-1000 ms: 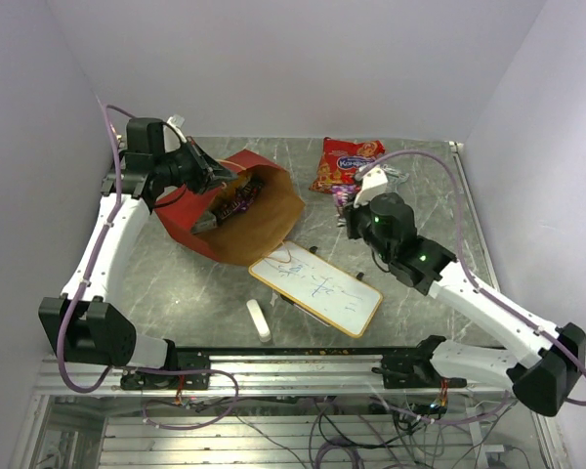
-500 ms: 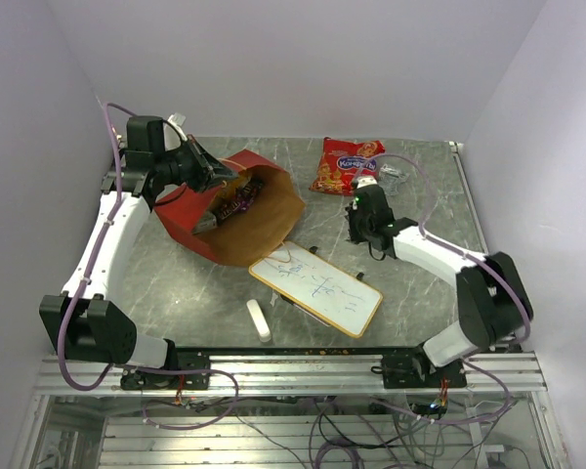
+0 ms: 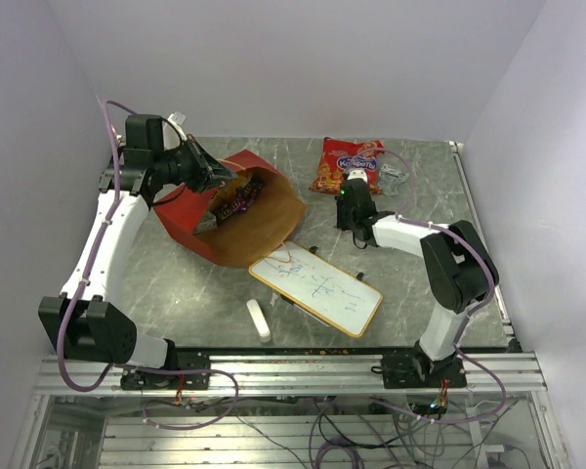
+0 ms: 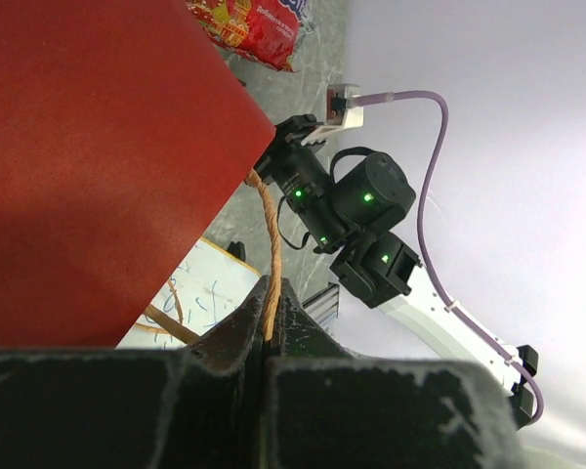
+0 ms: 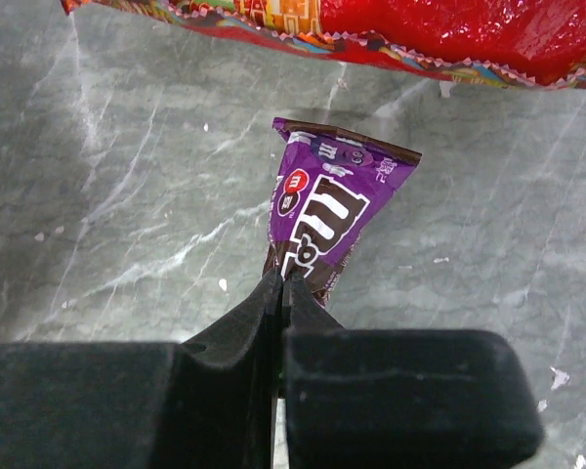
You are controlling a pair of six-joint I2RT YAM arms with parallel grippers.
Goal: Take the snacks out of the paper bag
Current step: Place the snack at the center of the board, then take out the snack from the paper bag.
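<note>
Where the paper bag lies: the paper bag (image 3: pixel 179 217) is on its side at the left rear of the table (image 3: pixel 176 283), red outside and brown inside, its mouth gaping toward the whiteboard.
Left gripper (image 4: pixel 271 298): fingers pressed together on the twine handle (image 4: pixel 272 244) — the cord runs straight down into the pinch, with the bag's red wall just beside it.
Inside the bag: a dark purple packet (image 3: pixel 236 206) lies on the brown lining; anything else in there is too small to tell.
Right gripper (image 5: pixel 279 285): closed tight, pinching the lower end of the purple candy pack (image 5: pixel 327 200).
Purple candy pack: outside the bag at the right rear of the table, over the grey marbled surface — whether it rests there or is lifted, I cannot tell.
Red-orange bag (image 3: pixel 347 164): flat on the table just beyond the candy pack, not touching it.
Silvery wrapper (image 3: pixel 395 174): on the table just right of the red-orange bag.
Whiteboard (image 3: pixel 315 286): flat near the table's middle, one corner right at the bag's mouth.
Eraser stick (image 3: pixel 259 319): on the table near the whiteboard's left end.
</note>
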